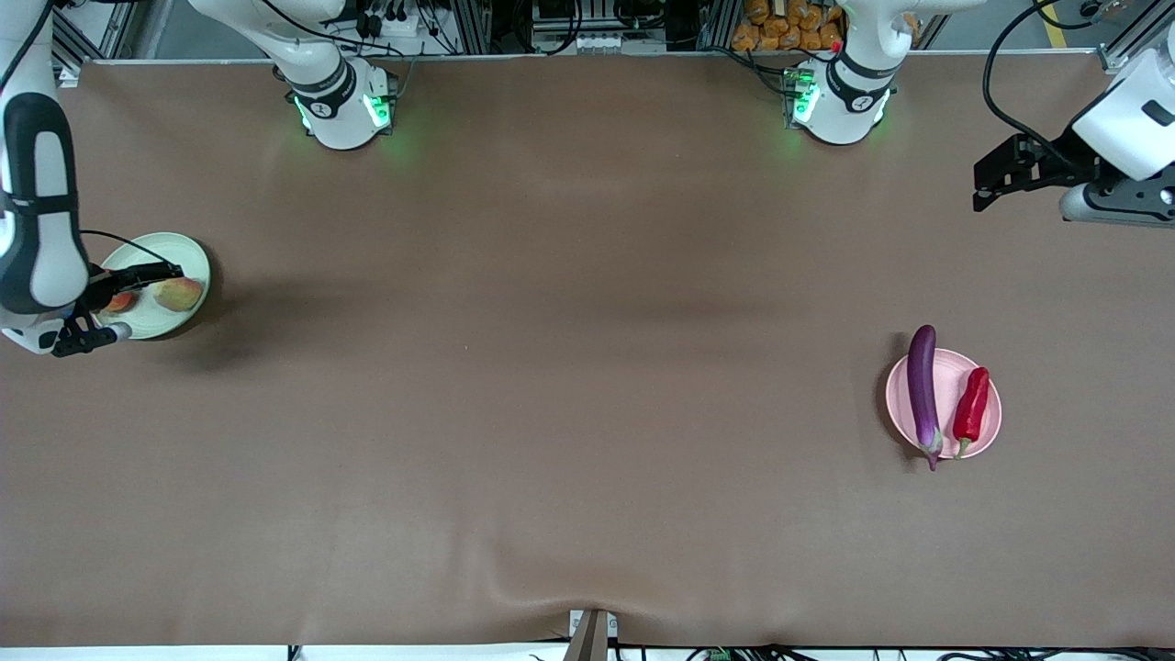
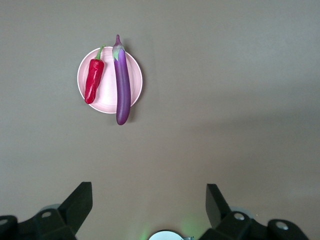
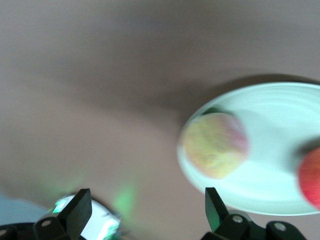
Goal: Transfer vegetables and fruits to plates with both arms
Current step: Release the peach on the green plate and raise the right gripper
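Eggplant (image 1: pixel 923 390) and chili (image 1: pixel 971 408) lie side by side on the pink plate (image 1: pixel 990 431) toward the left arm's end of the bench (image 1: pixel 569 367). Peach (image 1: pixel 179 294) and red fruit (image 1: pixel 120 302) sit on the green plate (image 1: pixel 170 252). Right gripper (image 1: pixel 138 275) hangs over that plate, fingers released. Left gripper (image 1: pixel 987 188) waits up high, fingers spread, holding nothing.

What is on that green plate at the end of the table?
On the green plate lie a yellow-pink peach and a red fruit. The right arm covers part of the plate and of the red fruit.
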`<act>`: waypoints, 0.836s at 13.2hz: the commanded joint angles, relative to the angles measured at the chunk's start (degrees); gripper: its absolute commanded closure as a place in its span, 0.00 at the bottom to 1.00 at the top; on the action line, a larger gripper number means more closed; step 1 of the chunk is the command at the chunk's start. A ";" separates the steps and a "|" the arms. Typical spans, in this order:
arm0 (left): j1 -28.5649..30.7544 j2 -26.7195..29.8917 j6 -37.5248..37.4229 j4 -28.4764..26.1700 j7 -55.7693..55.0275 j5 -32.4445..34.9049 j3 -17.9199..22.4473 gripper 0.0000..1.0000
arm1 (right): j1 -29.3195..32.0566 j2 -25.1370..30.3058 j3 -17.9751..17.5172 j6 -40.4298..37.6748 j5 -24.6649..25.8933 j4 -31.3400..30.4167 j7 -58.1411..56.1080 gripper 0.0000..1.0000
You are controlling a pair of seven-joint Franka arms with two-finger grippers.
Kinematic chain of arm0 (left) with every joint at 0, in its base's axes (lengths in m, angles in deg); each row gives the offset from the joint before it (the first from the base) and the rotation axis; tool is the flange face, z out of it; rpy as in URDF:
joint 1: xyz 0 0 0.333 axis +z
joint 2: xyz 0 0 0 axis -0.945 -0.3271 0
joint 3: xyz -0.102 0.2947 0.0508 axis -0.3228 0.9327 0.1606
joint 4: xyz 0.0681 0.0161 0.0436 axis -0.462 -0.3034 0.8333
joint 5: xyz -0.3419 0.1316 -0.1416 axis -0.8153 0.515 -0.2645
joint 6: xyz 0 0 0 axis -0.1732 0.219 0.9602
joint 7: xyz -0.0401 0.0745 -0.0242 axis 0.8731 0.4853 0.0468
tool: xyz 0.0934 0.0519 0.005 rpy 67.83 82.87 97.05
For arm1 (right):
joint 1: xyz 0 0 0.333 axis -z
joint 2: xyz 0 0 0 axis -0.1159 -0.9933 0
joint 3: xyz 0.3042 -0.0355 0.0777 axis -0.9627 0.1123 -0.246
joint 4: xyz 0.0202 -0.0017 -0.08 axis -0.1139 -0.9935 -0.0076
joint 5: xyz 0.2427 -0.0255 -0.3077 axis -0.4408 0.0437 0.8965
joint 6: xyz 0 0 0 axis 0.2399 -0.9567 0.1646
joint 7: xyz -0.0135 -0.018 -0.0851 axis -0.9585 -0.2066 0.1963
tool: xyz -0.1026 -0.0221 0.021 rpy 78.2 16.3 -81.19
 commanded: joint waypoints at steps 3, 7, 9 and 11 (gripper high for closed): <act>1.74 -0.06 -0.55 0.89 1.67 0.64 0.91 0.00 | -2.66 1.97 -0.16 -7.75 -8.84 1.52 2.53 0.00; 1.48 -2.17 -1.16 0.80 0.97 0.56 0.39 0.00 | -4.87 8.02 -6.73 -8.21 -9.91 -1.19 21.76 0.00; 1.83 -2.17 -0.46 0.80 1.23 -3.73 0.91 0.00 | -4.78 12.32 -10.86 -3.57 -9.91 -5.58 28.80 0.00; 2.01 -1.82 0.24 0.80 1.23 -4.37 0.91 0.00 | -3.20 17.42 -16.22 3.63 -9.03 -11.64 34.53 0.00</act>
